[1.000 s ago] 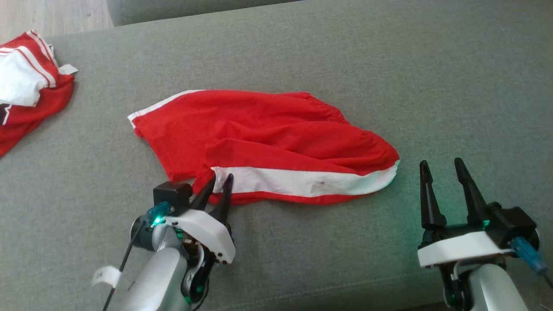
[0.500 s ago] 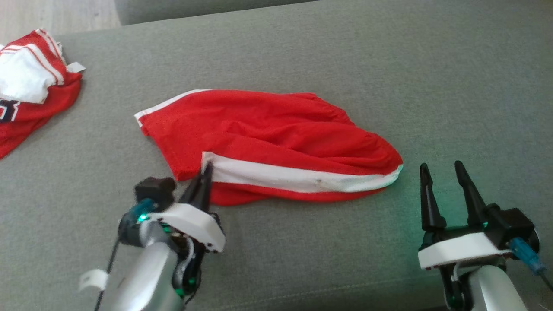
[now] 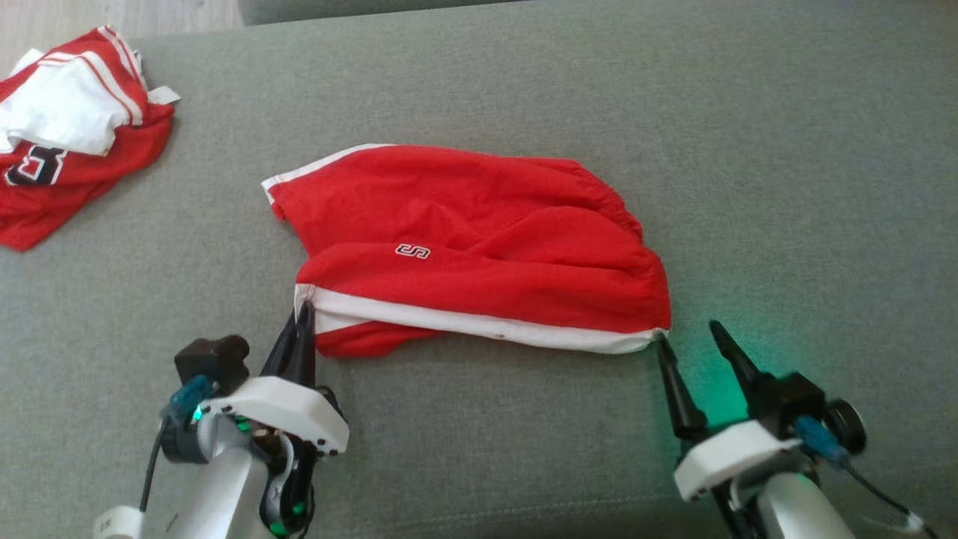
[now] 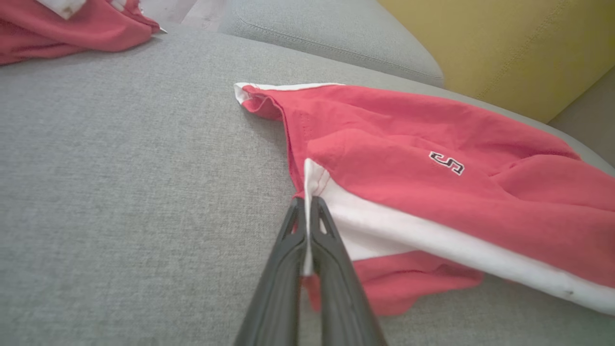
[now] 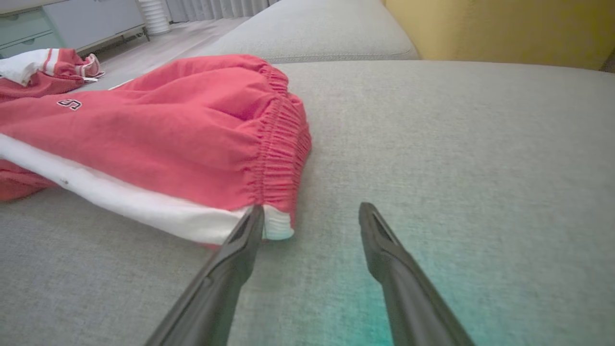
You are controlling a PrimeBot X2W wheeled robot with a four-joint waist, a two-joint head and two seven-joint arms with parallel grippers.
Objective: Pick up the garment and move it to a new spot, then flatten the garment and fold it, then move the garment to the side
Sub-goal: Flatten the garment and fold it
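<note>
The garment (image 3: 479, 239) is a pair of red shorts with a white side stripe and a small logo, lying crumpled on the grey cushion (image 3: 786, 187). My left gripper (image 3: 303, 318) is shut on the white-striped hem corner at the garment's near left, and the left wrist view shows the cloth (image 4: 432, 192) pinched between the fingers (image 4: 307, 206). My right gripper (image 3: 688, 333) stands open at the near right corner. Its left fingertip (image 5: 252, 223) touches the white end of the elastic waistband (image 5: 278, 158); nothing lies between its fingers.
A second red and white garment (image 3: 67, 157) lies bunched at the far left of the cushion, also seen in the right wrist view (image 5: 43, 72). A yellow backrest (image 4: 504, 43) rises behind the cushion. Bare grey cushion spreads to the right and along the near edge.
The left gripper closed on the hem corner and drew it left and toward me, rolling the striped edge over so the logo shows. The right gripper advanced to the waistband corner. The camera shifted.
</note>
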